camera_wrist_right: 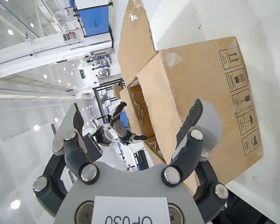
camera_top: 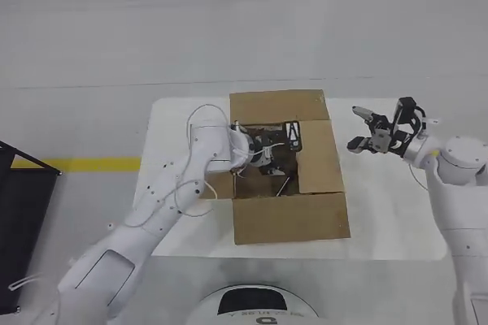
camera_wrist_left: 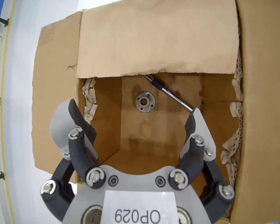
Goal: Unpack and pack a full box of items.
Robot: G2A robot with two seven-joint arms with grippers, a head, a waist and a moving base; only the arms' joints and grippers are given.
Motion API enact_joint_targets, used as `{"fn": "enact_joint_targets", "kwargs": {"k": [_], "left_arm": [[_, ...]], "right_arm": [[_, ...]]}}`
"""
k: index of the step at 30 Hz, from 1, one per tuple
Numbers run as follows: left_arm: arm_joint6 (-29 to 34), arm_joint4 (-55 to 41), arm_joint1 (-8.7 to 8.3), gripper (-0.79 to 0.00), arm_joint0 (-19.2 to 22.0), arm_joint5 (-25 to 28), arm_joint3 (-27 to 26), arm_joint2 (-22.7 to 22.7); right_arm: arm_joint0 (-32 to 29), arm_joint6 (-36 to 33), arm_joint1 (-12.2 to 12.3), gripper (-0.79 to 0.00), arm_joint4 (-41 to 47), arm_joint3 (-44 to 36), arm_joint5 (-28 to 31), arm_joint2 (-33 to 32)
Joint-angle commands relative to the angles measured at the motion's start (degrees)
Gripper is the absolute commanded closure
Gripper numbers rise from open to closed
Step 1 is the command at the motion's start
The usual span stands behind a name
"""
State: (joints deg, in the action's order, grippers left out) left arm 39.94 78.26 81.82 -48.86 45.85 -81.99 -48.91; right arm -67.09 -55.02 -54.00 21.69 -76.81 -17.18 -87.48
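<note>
Currently the left gripper [camera_wrist_left: 134, 117] hangs just inside the mouth of the cardboard box [camera_wrist_left: 154, 36], fingers spread wide with nothing between them, pointing down at the box floor. Straight beyond it, a round metal flange [camera_wrist_left: 145, 101] lies flat on the floor. A slim metal rod [camera_wrist_left: 169, 92] with a dark grip lies slantwise just beside the flange, one end tucked under a flap. I cannot tell whether the two touch. Torn cardboard edges run along two sides of the box mouth.

Farther out, the box stands in the middle of the white table [camera_top: 179, 138], its far flap reaching toward the far edge. The right gripper [camera_top: 359, 128] hovers over the table's right side, well apart from the box, fingers also spread and empty.

I judge this to be the unpacking half of the task, and early in it, since no unpacked items lie on the table. The next move calls for the left arm to go right and push back the flap that covers part of the box. The rod looks the easier grasp if the fingers come across its shaft. The flange sits flat and thin, so it would likely need a pinch on its rim.

Count:
- one box, with three flaps folded open and the right one leaning in over the opening
- one flange
- one rod
- two torn cardboard edges
- two grippers, both empty
</note>
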Motion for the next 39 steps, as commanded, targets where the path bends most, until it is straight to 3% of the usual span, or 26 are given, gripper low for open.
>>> {"fn": "enact_joint_targets", "kwargs": {"k": [1,8,17,24,28,39], "left_arm": [[-1.71,0.76,0.11,-0.785,0.14,-1.02,0.96,0.59],[-6.94,5.67,0.71,-0.785,1.45,-6.50,5.18,2.95],[-11.19,6.33,1.73,-0.785,3.28,-8.83,8.57,5.19],[-17.25,2.67,2.12,-0.785,4.64,-12.47,5.85,2.73],[-17.12,2.03,2.63,-0.785,6.39,-13.17,4.80,3.16],[-18.69,-0.65,7.90,-0.785,15.19,-15.16,14.65,12.97]], "right_arm": [[0.30,-0.24,-0.07,-0.785,0.16,1.18,0.30,0.58],[2.17,-1.92,-0.62,-0.785,-0.45,4.51,1.01,5.07],[4.38,-5.27,-1.22,-0.785,1.94,7.23,2.76,8.20],[4.83,-7.44,-1.36,-0.785,4.32,9.43,4.13,8.67],[4.62,-9.72,-1.37,-0.785,6.84,11.01,4.94,8.35],[4.74,-17.76,-1.19,-0.785,15.35,17.86,5.88,6.19]]}}
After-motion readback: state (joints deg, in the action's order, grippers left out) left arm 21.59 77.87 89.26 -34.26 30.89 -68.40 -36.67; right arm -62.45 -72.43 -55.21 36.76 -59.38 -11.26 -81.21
